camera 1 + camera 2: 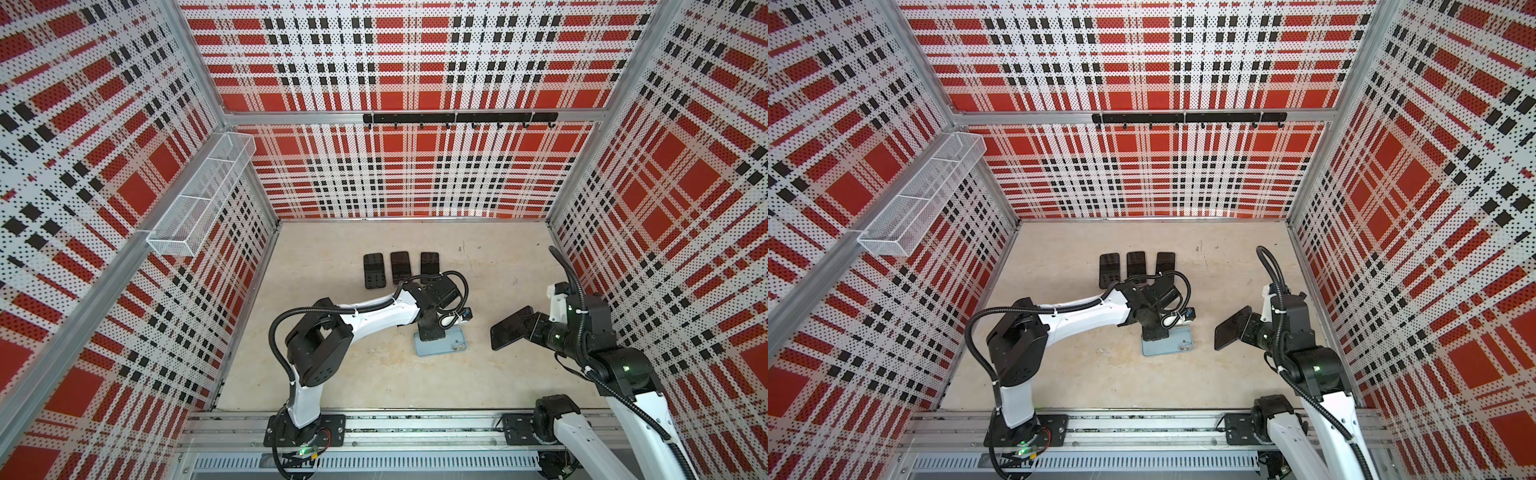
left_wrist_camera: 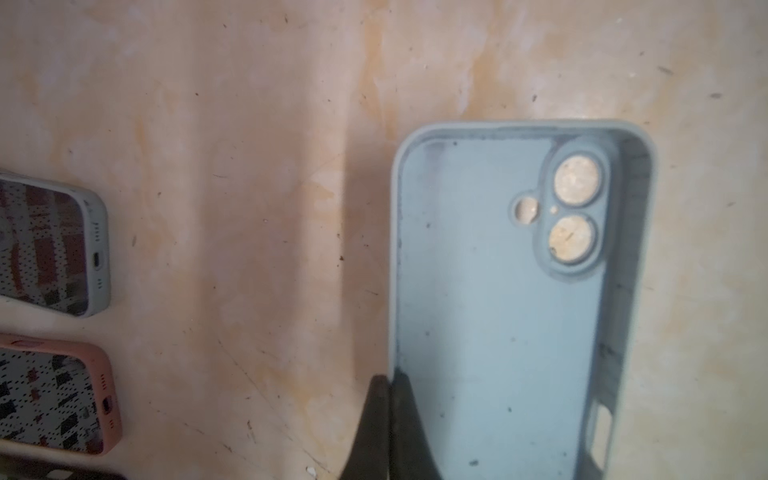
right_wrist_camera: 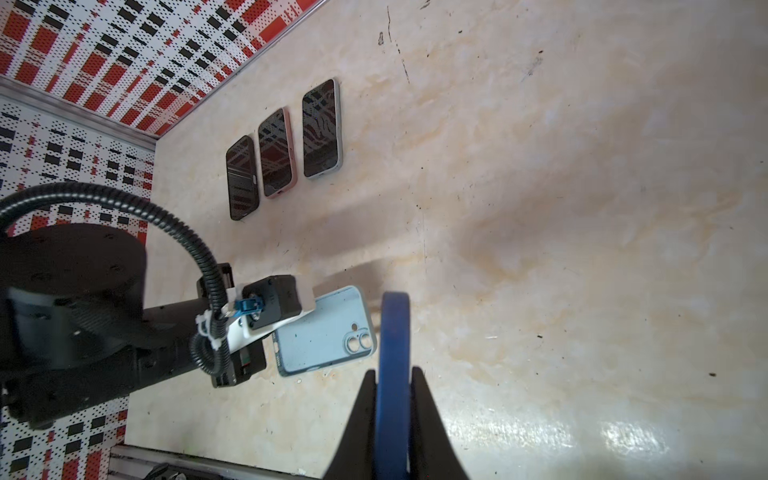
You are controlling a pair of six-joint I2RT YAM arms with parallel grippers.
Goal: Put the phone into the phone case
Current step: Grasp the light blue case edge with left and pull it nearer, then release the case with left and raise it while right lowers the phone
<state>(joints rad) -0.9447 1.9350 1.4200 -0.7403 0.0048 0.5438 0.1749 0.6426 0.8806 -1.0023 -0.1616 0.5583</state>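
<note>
Left gripper (image 2: 390, 378) pinches one side wall of the pale blue phone case (image 2: 478, 311), which I see lying open-side up on the table (image 1: 374, 374); right gripper (image 3: 392, 374) clamps the blue phone (image 3: 395, 328), held off the table near the case.

Left arm (image 1: 374, 309) low and outstretched, left fingers (image 2: 374, 424) tight together; right arm (image 1: 582, 328) aloft, right fingers (image 3: 359, 424) narrow.

The phone case (image 2: 498, 332) is pale blue, the phone (image 3: 392, 332) blue-edged, the walls (image 1: 415, 166) red-black-white plaid.
</note>
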